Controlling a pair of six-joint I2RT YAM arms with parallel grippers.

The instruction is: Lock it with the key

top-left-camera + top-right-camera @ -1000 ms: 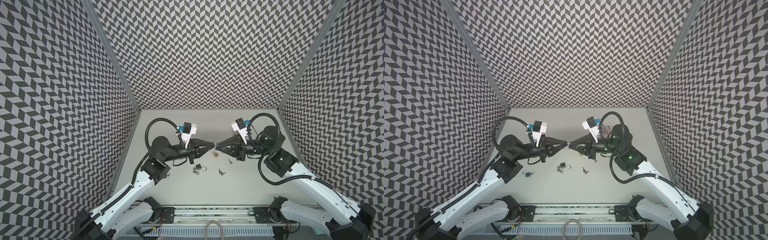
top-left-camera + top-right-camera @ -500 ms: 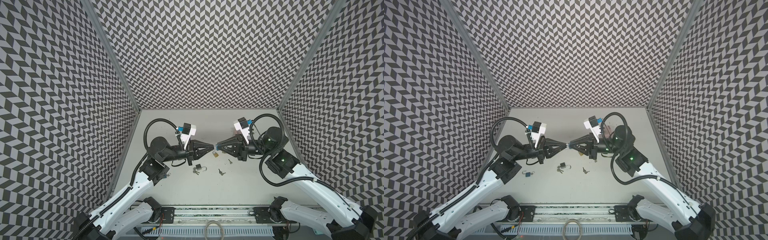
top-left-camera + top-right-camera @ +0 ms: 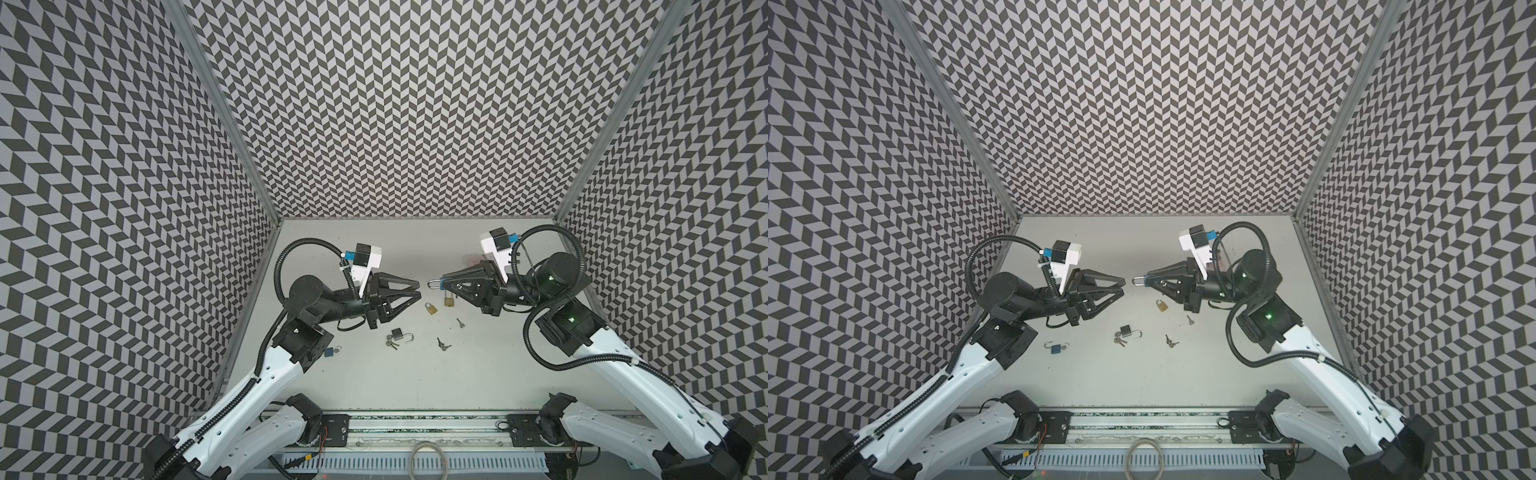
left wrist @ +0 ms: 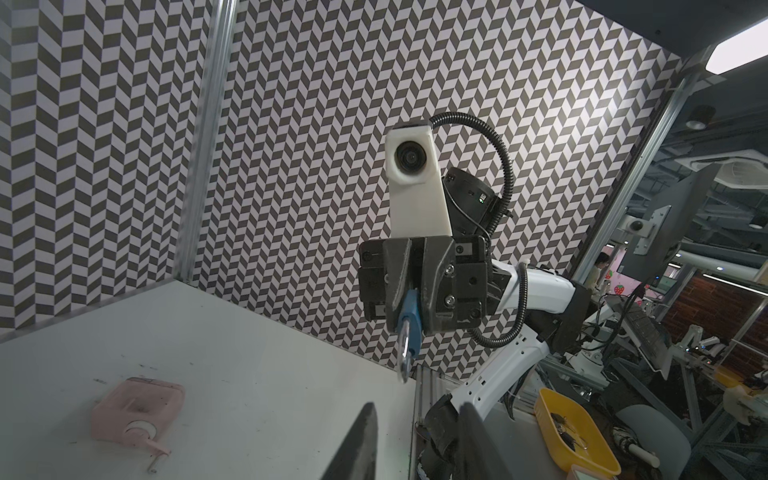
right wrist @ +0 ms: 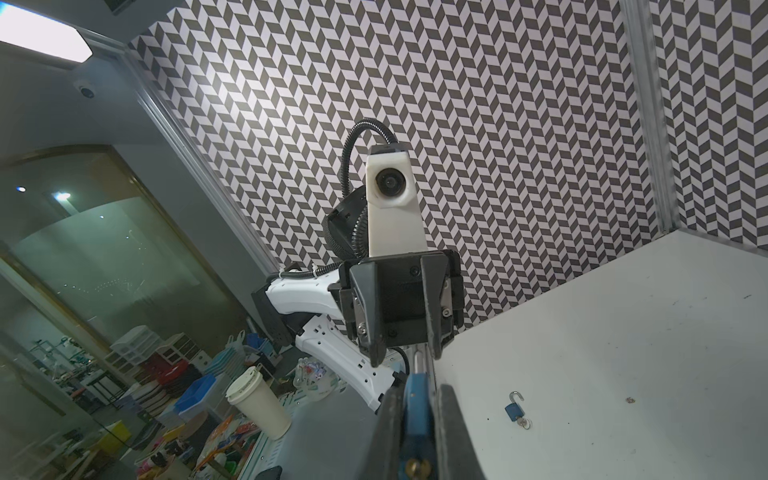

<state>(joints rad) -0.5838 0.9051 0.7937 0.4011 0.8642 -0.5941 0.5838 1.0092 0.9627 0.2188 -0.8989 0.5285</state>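
Blue padlock sits clamped in the right tool; left tool gapes narrowly, empty.

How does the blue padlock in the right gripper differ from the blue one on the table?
The held padlock is clamped in the right gripper, off the table; the loose padlock lies beside the left arm. The loose padlock's shackle is open; the held padlock's looks closed. Both are blue.
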